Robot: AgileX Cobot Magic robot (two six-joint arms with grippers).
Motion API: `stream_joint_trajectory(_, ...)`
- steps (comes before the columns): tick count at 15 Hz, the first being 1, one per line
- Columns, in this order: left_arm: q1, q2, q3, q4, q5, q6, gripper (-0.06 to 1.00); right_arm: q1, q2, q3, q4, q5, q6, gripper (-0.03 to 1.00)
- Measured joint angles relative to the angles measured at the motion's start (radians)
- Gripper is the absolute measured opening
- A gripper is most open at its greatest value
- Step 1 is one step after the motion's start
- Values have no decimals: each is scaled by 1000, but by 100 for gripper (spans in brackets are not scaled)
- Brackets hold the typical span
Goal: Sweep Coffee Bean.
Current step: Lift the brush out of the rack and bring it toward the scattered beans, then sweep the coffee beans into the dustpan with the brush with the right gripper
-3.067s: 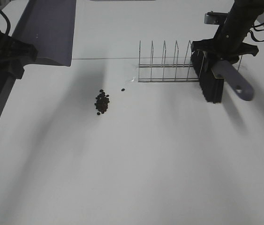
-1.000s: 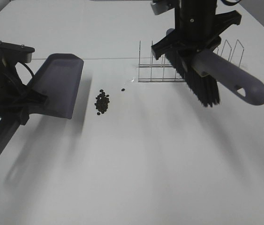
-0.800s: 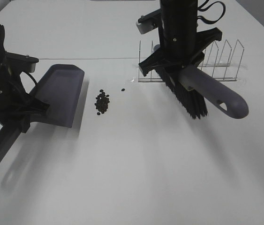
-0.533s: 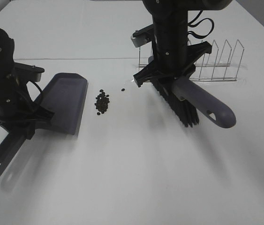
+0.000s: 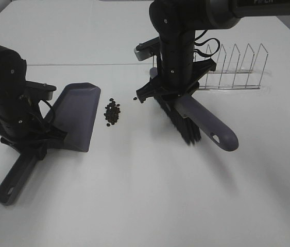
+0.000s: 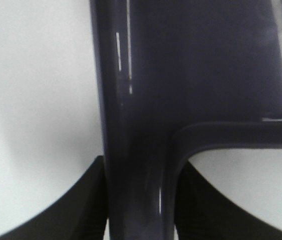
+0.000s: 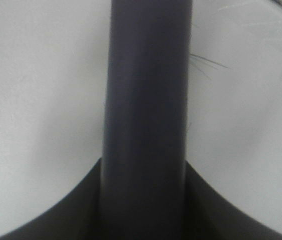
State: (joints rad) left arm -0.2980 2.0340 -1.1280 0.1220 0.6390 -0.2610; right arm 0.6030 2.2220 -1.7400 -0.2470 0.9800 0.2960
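A small pile of dark coffee beans [image 5: 113, 111] lies on the white table, with one stray bean [image 5: 135, 99] to its right. My left gripper [image 5: 31, 143] is shut on the handle of the grey-purple dustpan [image 5: 78, 119], whose open lip faces the pile from the left. In the left wrist view the dustpan handle [image 6: 135, 130] runs between the fingers. My right gripper [image 5: 171, 92] is shut on the brush [image 5: 186, 121], whose dark bristles hang to the right of the beans. The brush handle [image 7: 148, 115] fills the right wrist view.
A wire rack [image 5: 232, 69] stands behind the brush at the back right. A seam line [image 5: 83, 64] crosses the table behind the beans. The white table [image 5: 145, 206] spreads toward the front.
My left arm has come down and my right arm has moved inward. The dustpan has dropped to the table just left of the beans. The brush has moved left, from the rack toward the beans.
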Motion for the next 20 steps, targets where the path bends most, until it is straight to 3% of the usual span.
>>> stream_joint_trajectory(3, 0, 1, 0, -9, -1, 0, 36, 0, 17, -7, 0, -61, -44, 35)
stream_joint_trajectory(8, 0, 1, 0, -24, -3, 0, 36, 0, 128, -183, 19, 18, -129, 35)
stream_joint_trajectory(11, 0, 1, 0, -29, -5, 0, 36, 7, 180, -269, 124, 63, -216, 35)
stream_joint_trajectory(16, 0, 1, 0, -35, -6, 0, 36, 89, 223, -327, 160, 64, -242, 35)
stream_joint_trajectory(20, 0, 1, 0, -36, -6, 0, 36, 114, 231, -396, 335, 56, -254, 35)
